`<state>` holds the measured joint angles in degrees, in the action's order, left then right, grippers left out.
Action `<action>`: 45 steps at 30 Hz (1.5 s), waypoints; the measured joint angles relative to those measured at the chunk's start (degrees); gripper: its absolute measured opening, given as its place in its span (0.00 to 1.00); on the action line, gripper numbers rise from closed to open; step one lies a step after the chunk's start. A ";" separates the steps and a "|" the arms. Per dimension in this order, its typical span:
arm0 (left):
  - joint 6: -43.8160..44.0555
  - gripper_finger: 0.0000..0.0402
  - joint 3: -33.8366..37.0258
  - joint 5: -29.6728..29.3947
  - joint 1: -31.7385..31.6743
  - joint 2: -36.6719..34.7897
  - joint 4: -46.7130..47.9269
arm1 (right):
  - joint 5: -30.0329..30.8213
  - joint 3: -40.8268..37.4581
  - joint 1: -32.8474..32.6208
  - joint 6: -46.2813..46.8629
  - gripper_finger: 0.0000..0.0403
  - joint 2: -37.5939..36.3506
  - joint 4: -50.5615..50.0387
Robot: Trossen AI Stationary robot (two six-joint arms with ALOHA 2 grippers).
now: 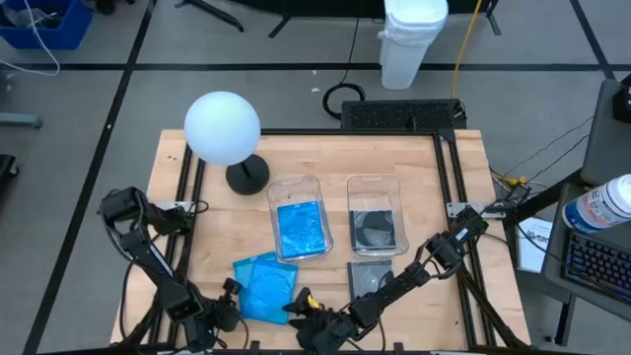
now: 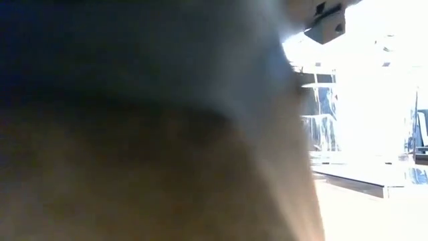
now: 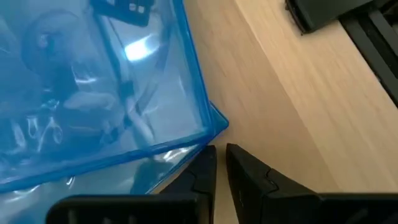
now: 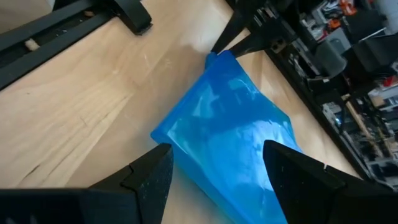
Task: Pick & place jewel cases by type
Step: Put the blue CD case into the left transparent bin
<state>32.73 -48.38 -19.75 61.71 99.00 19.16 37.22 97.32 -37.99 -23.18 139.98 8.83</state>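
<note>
Two translucent blue jewel cases (image 1: 264,284) lie overlapping on the table near its near edge. My left gripper (image 1: 233,293) is low at their left side, shut but for a narrow slit (image 3: 221,158). My right gripper (image 1: 296,301) is at their right side and open; its fingers stand either side of the upper case's corner (image 4: 163,132). Whether they touch it, I cannot tell. A dark case (image 1: 370,278) lies flat on the table to the right. More blue cases lie in the left clear bin (image 1: 299,225), and dark ones in the right bin (image 1: 375,223). My left gripper has its shut fingertips (image 4: 219,53) against a corner of the blue cases (image 4: 214,61), pointing steeply down and low over the table from the left. The corner (image 3: 217,123) is at the tips, not between the fingers. Both cases rest on the table.
A white globe lamp (image 1: 222,126) on a black base stands at the table's far left. The two bins sit side by side in the middle. Black frame rails run along the table's left and right sides. In the low view a blurred dark mass fills most of the picture.
</note>
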 joint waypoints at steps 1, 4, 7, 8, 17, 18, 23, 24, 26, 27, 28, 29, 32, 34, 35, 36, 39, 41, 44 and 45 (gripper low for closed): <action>0.02 0.12 -0.04 0.02 -0.06 -0.09 0.04 | 0.10 0.02 -0.22 0.06 0.60 0.00 -0.38; 0.56 0.12 0.07 1.46 -0.07 -1.27 0.85 | 0.27 0.00 -0.59 1.06 0.60 0.00 -0.95; 1.60 0.12 -0.33 3.68 -0.04 -3.00 2.57 | 0.20 -0.02 -0.62 2.40 0.60 -0.02 -1.14; 2.00 0.12 -0.68 3.72 -0.02 -3.34 3.80 | 0.19 -0.02 -0.64 2.42 0.60 -0.02 -1.12; 0.46 0.12 -1.44 -1.25 -2.55 -4.15 9.13 | 0.26 -0.04 -0.64 2.92 0.60 -0.04 -0.55; 0.42 0.12 -1.44 -1.25 -3.10 -4.15 9.22 | 0.16 -0.04 -0.64 2.95 0.60 -0.04 -0.54; -1.09 0.12 -1.44 -0.93 -5.02 -4.14 9.49 | -1.33 -0.04 -0.62 2.97 0.60 -0.04 -0.23; -1.14 0.12 -1.44 -0.81 -5.31 -4.13 9.49 | -1.39 -0.04 -0.62 2.97 0.60 -0.04 -0.20; -1.30 0.12 -1.44 -0.70 -5.91 -4.14 9.45 | -1.73 -0.04 -0.62 2.97 0.60 -0.04 -0.23; -1.35 0.12 -1.44 -0.72 -6.18 -4.13 9.34 | -2.23 -0.04 -0.62 2.97 0.60 -0.04 -0.30; -1.36 0.12 -1.44 -0.71 -6.47 -4.14 9.30 | -2.60 -0.04 -0.61 3.01 0.60 -0.04 -0.56; -1.36 0.12 -1.44 -0.72 -6.76 -4.14 9.33 | -2.68 -0.02 -0.62 3.52 0.60 -0.04 -1.04; -1.68 0.12 -1.44 -0.74 -7.48 -4.13 9.31 | -4.16 0.00 -0.71 5.76 0.60 -0.04 -3.73; -2.32 0.12 -1.44 -0.82 -7.74 -4.15 9.33 | -4.22 0.00 -1.17 6.62 0.60 -0.08 -5.83; -2.43 0.12 -1.44 -0.98 -7.82 -4.13 9.32 | -4.34 0.00 -1.38 6.77 0.60 -0.12 -6.87; -2.55 0.12 -1.44 -1.21 -7.94 -4.14 9.32 | -4.47 0.00 -1.55 6.76 0.60 -0.16 -7.61; -3.04 0.12 -1.44 -1.29 -8.51 -4.13 9.29 | -4.45 0.00 -1.84 6.54 0.60 -0.15 -8.17; -3.04 0.12 -1.44 -1.40 -9.05 -4.13 9.22 | -4.47 0.00 -1.84 5.58 0.60 -0.17 -7.55; -3.03 0.12 -1.44 -1.54 -9.84 -4.13 8.88 | -4.74 0.00 -1.84 4.51 0.60 -0.17 -7.18; -3.03 0.12 -1.44 -1.56 -10.07 -4.13 8.83 | -5.23 0.00 -1.84 4.42 0.60 -0.17 -7.15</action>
<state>29.70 -49.82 -21.31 51.64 94.87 27.99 32.00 97.32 -39.83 -18.76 139.82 1.68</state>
